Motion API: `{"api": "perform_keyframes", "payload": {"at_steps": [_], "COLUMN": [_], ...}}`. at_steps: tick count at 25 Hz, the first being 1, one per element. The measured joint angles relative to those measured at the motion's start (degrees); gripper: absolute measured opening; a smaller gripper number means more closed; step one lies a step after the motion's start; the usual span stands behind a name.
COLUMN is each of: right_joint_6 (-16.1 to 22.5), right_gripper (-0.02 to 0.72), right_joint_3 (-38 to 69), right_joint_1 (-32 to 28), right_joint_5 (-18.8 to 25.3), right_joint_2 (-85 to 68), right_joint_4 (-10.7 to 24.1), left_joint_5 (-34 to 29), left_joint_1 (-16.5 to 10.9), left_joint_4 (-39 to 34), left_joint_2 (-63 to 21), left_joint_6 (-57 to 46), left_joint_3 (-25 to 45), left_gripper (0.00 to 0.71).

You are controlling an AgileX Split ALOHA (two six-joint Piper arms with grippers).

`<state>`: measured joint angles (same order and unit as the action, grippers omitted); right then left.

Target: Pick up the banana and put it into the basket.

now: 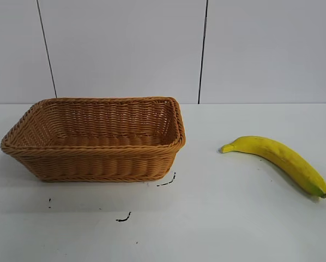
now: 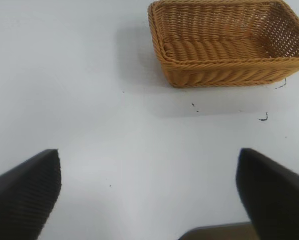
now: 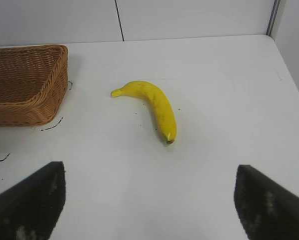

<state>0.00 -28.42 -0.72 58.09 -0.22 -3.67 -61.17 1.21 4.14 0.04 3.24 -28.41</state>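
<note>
1. the banana [image 3: 152, 105] lies flat on the white tabletop [image 3: 229, 90], ahead of the right pincer [image 3: 149, 200] and well apart from it; its dark stub end points back toward that pincer and its curved body runs away toward the basket [image 3: 27, 85]; nothing touches it.
2. the basket stands upright and empty on the tabletop, its mouth facing up, which leaves a clear drop from above; it sits ahead of the right pincer and off to one side, well apart from the banana; a few small black marks [image 1: 166, 182] show on the tabletop just beside its near wall.
3. the right pincer is spread wide and holds nothing; both dark fingers [image 3: 32, 200] frame the lower corners of its own view with bare tabletop between them; it tilts down and forward, looking at the banana.
4. judgement: that wide spread and forward tilt suit an approach on the banana, which is on this arm's side; the pick is not yet begun.
5. the left pincer [image 2: 149, 195] is likewise spread wide and empty, tilted down toward the tabletop; the basket [image 2: 229, 45] lies ahead of it, well apart; the banana does not show in its view; it looks idle.
6. neither arm appears in the outside view, so both likely sit back from the objects.
</note>
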Motion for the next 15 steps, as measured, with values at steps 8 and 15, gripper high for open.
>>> {"api": "perform_keyframes", "payload": {"at_steps": [8, 15], "right_joint_6": [0.0, 0.0], "right_gripper": [0.639, 0.638], "right_joint_3": [0.0, -5.4], "right_joint_1": [0.0, 0.0], "right_joint_5": [0.0, 0.1], "right_joint_2": [0.0, 11.5], "right_joint_4": [0.0, 0.2], "left_joint_5": [0.0, 0.0], "left_joint_1": [0.0, 0.0], "left_joint_4": [0.0, 0.0], "left_joint_2": [0.0, 0.0], "left_joint_6": [0.0, 0.0], "left_joint_3": [0.0, 0.0], "left_gripper": [0.690, 0.690]}}
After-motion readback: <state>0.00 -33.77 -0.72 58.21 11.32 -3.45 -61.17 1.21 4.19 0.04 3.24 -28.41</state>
